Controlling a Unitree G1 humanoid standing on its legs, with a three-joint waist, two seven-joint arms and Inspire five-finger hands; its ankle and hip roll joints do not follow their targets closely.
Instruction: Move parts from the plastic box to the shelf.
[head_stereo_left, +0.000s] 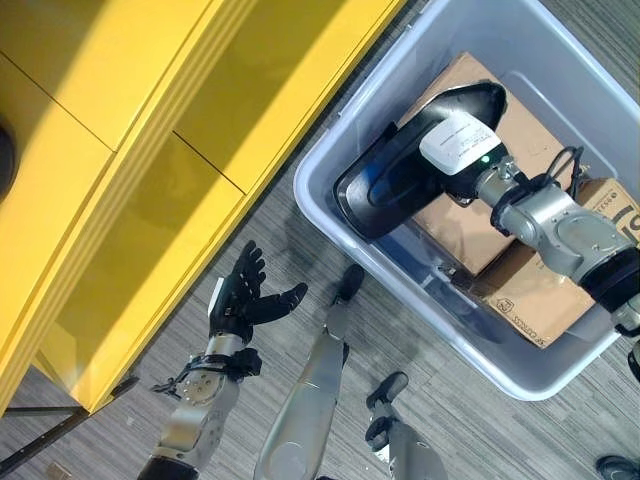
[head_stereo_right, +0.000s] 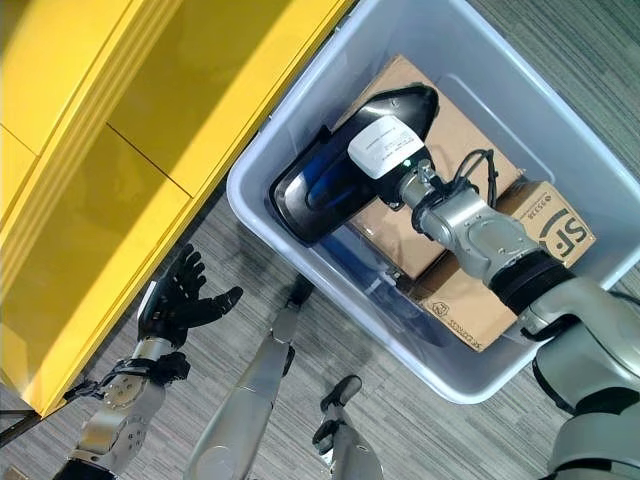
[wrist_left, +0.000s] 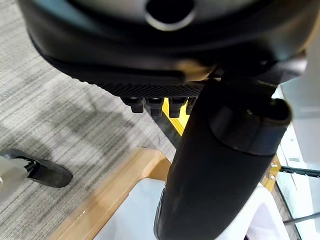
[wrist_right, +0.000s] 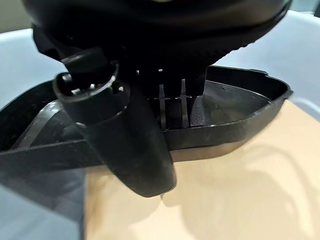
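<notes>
- The pale grey translucent plastic box (head_stereo_left: 330, 160) sits on a brown support on the grey striped carpet floor (head_stereo_left: 470, 420), at about 2 o'clock in the left eye view, just beside the yellow shelf unit (head_stereo_left: 120, 180).
- Inside the box lie two brown cardboard cartons (head_stereo_right: 470, 300), side by side.
- A black curved plastic shell part (head_stereo_left: 400, 170), glossy and shaped like a long shallow cover with a raised rim, is tilted above the cartons; its low end reaches toward the box wall at 9 o'clock.
- The right hand's white housing (head_stereo_left: 457, 142) sits over the part's upper end.
- The right hand (wrist_right: 125, 135) comes in from 4 o'clock; in the right wrist view its thumb presses the outer rim of the part while the fingers (wrist_right: 172, 102) curl down inside it, so the hand is closed around the part's edge.
- The part is therefore in the right hand, over the box and not on the shelf.
- The left hand (head_stereo_left: 240, 300) hovers above the floor at about 7 o'clock, near the shelf's lower edge, fingers spread and relaxed, thumb pointing toward 3 o'clock, holding nothing.
- The shelf fills the area from 9 to 12 o'clock, with yellow boards forming compartments.
</notes>
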